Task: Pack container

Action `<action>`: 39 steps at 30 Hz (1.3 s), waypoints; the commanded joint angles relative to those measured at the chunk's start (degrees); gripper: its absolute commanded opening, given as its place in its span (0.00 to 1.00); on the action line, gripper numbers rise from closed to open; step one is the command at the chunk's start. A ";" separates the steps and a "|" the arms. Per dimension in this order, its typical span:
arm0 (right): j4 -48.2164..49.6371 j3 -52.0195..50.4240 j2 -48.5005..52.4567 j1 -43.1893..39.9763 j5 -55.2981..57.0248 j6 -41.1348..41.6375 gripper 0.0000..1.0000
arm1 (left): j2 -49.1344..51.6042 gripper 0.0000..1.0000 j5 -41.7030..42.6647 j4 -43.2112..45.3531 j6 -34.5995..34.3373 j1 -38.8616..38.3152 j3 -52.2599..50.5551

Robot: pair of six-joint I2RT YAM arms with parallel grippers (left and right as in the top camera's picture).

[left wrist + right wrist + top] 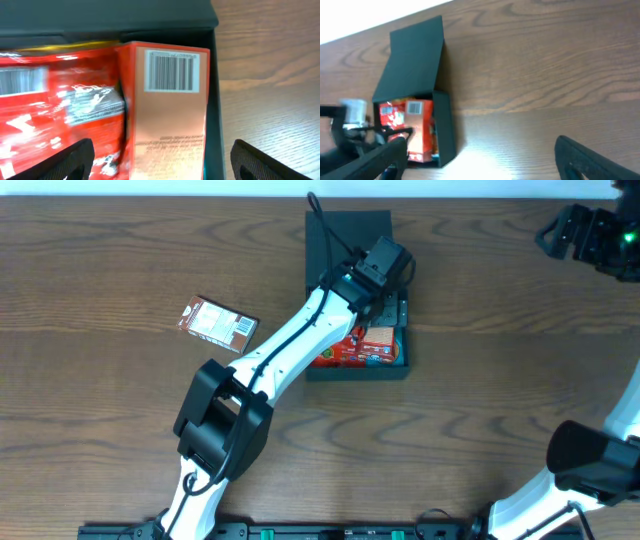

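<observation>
Left gripper (161,152) hangs spread and empty over the box (355,372); orange carton (170,110) and red bag (60,110) are in; brown pack (218,320) lies outside, lid (348,235) open.

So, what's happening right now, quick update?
Left gripper open over the container, lid open. Red pack and orange carton inside. Right gripper open, parked aside. Brown snack pack outside, on the table.

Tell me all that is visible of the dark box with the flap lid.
The container is a square, matte, dark cardboard box on the wooden table, its attached flap lid open and folded back. Inside lie a red snack pack and an orange carton with a barcode. The left pincer hovers open above it.
</observation>
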 commanded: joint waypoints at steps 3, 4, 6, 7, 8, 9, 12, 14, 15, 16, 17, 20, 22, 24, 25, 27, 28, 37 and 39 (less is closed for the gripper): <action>-0.37 -1.27 -0.55 -0.04 -1.22 -0.72 0.02 | -0.96 0.88 -12.85 -8.66 1.84 5.18 10.14; -0.35 -2.27 -0.52 0.33 -2.58 -0.74 0.02 | -1.36 0.87 -13.97 -10.69 1.81 6.88 11.91; 0.52 -6.64 -0.44 2.38 -5.66 -0.76 0.02 | -2.49 0.87 -14.53 -14.71 1.73 13.38 15.67; 1.44 -9.22 -0.44 3.76 -6.95 -0.76 0.02 | -3.02 0.88 -14.14 -15.61 1.11 16.37 16.33; 2.40 -11.41 -0.44 5.11 -8.11 -0.76 0.02 | -3.56 0.88 -12.94 -15.85 0.70 19.43 16.46; 3.76 -14.23 -0.44 7.23 -9.22 -0.76 0.02 | -3.98 0.88 -10.32 -15.87 0.72 23.08 16.46; 7.85 -21.11 -0.28 14.69 -9.33 -0.76 0.02 | -4.09 0.88 -3.65 -15.89 0.74 31.67 16.35; 10.40 -23.98 0.02 19.52 -8.81 -0.76 0.01 | -4.09 0.88 -0.90 -15.96 0.76 35.98 16.06; 11.72 -25.18 0.26 21.92 -7.48 -0.70 0.02 | -4.09 0.88 0.20 -16.15 0.76 37.86 15.98; 13.11 -26.32 0.37 24.70 -5.46 -0.17 0.02 | -4.09 0.88 1.18 -16.52 0.79 39.78 15.98; 14.86 -27.39 0.66 27.45 -3.06 1.25 0.02 | -4.09 0.88 1.55 -17.11 0.81 41.64 15.93; 18.73 -28.52 1.84 33.14 0.13 2.93 0.02 | -4.09 0.88 1.55 -18.27 2.34 45.13 15.91; 20.46 -28.52 3.43 36.17 0.22 3.19 0.02 | -4.09 0.90 1.55 -18.67 3.28 46.49 15.91; 21.11 -28.52 5.60 38.25 1.53 4.68 0.02 | -4.09 0.91 1.51 -18.69 4.37 47.12 15.89; 21.11 -28.52 7.23 39.17 2.16 5.46 0.02 | -4.09 0.92 1.49 -18.56 5.22 47.28 15.89; 21.11 -28.52 9.51 40.13 2.25 6.23 0.02 | -4.07 0.92 1.44 -18.23 6.71 47.32 15.89; 21.11 -28.52 10.49 40.50 2.25 6.60 0.02 | -4.07 0.92 1.31 -18.08 7.34 47.32 15.89; 20.68 -28.52 15.98 41.05 5.07 6.80 0.02 | -4.04 0.93 1.31 -17.57 9.84 47.32 15.89; 19.67 -28.52 15.98 41.00 6.64 6.78 0.02 | -4.04 0.94 1.31 -17.57 9.84 47.32 15.89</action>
